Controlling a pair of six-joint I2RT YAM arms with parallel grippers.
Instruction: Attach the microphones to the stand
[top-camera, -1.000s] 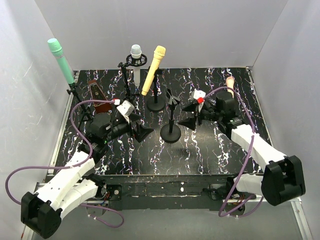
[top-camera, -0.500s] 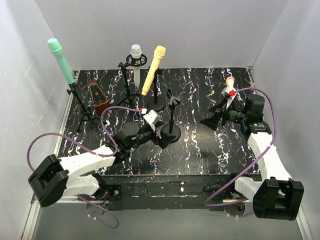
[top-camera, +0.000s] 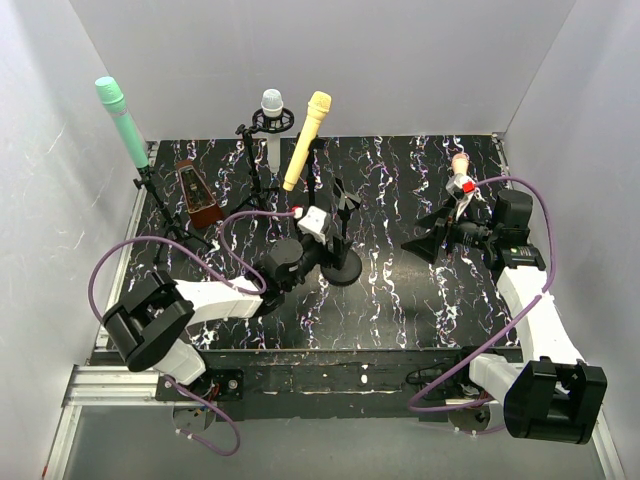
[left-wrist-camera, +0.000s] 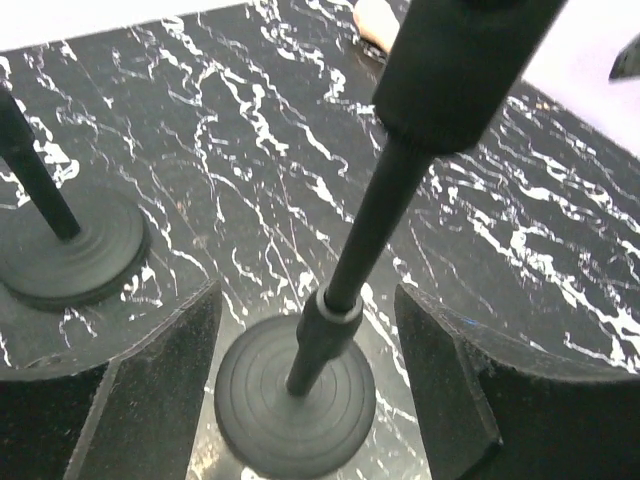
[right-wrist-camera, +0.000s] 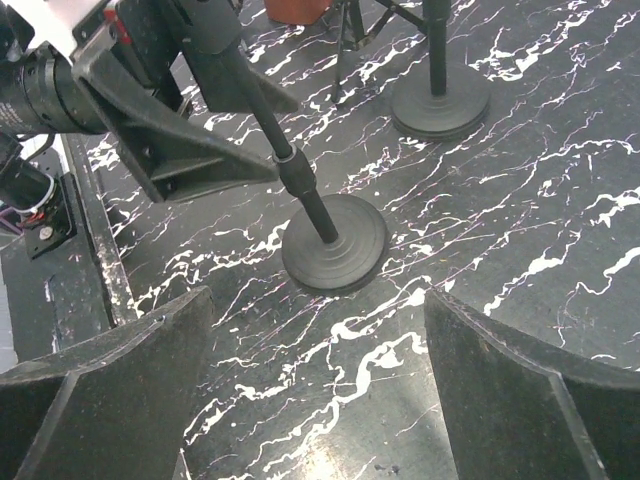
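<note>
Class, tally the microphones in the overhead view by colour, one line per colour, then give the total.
mint green microphone: 1
white microphone: 1
yellow microphone: 1
peach-pink microphone: 1
Total: 4

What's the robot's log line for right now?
left jaws: open around empty stand | right jaws: open, holding nothing | pink microphone: not mounted
</note>
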